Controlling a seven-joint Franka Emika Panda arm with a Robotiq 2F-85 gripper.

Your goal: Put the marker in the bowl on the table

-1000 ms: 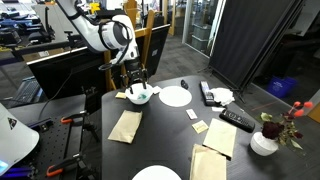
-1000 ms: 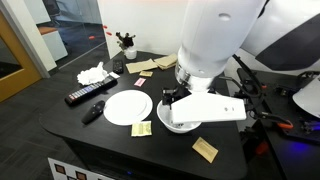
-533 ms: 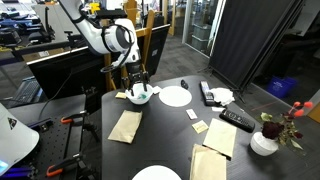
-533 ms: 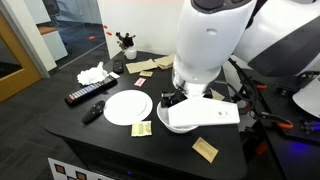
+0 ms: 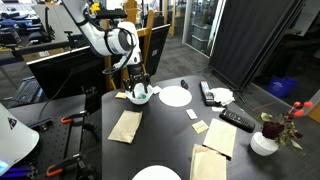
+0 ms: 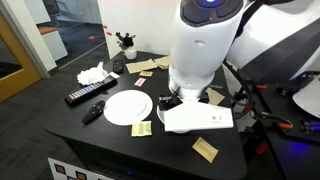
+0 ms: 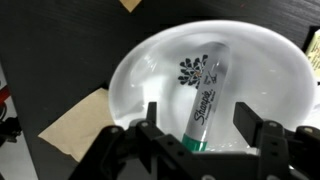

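The green and whitish marker (image 7: 203, 95) lies inside the small white bowl (image 7: 135, 70), its green end towards me. My gripper (image 7: 198, 115) hangs just above the bowl, open, with one finger (image 7: 152, 112) on each side of the marker and not touching it. In an exterior view the gripper (image 5: 137, 85) stands over the bowl (image 5: 141, 96) at the far left of the black table (image 5: 165, 135). In an exterior view the arm's white body (image 6: 205, 50) hides most of the bowl.
A flat white plate (image 5: 175, 96) lies beside the bowl and another (image 5: 157, 173) at the near edge. Brown paper napkins (image 5: 125, 125), a black remote (image 5: 237, 120) and a white vase with flowers (image 5: 265, 140) are on the table. A wooden frame with dark panels stands behind the bowl.
The arm's body has shifted a little above the bowl. The gripper stays over the bowl.
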